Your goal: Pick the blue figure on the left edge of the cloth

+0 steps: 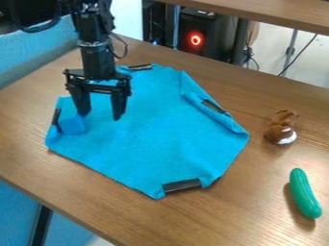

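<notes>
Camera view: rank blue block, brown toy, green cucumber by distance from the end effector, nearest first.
1. Blue block: cloth's left edge, by the end effector.
2. Brown toy: on the table, right of the cloth.
3. Green cucumber: table, lower right.

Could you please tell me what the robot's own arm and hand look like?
The arm is black and blocky, with small pale markings around a joint. Thin dark cables loop beside it. The hand is also black: a wide crosspiece carrying two chunky, angular fingers that narrow toward their tips.
</notes>
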`<state>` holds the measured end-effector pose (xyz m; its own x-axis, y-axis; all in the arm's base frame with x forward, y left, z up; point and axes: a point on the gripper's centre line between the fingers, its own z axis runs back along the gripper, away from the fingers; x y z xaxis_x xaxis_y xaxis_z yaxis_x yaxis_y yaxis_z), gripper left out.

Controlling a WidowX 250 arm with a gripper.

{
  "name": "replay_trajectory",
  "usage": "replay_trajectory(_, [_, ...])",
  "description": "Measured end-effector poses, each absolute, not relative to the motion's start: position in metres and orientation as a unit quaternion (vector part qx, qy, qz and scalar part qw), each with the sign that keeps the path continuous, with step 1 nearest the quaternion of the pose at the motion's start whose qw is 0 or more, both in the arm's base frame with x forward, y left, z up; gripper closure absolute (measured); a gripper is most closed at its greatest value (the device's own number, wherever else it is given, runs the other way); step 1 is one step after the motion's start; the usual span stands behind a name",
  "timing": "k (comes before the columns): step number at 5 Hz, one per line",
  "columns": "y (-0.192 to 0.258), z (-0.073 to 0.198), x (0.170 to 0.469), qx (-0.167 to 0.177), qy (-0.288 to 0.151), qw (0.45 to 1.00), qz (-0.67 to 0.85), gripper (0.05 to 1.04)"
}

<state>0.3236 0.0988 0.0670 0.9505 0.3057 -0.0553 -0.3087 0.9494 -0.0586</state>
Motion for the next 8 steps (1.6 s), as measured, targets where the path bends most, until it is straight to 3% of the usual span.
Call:
replay_trajectory(2, [0.105, 0.068, 0.321, -0.037, 0.022, 0.988, 0.147, 0.084])
replay_trajectory(3, [0.105, 0.074, 0.317, -0.053, 0.025, 0.988, 0.146, 0.083])
replay_trajectory(5, [0.131, 0.093, 0.314, -0.053, 0.026, 0.986, 0.158, 0.084])
replay_trajectory(6, [0.149, 0.092, 0.316, -0.027, 0.004, 0.981, 0.195, 0.083])
replay_trajectory(8, [0.161, 0.054, 0.309, 0.07, -0.034, 0.955, 0.287, 0.084])
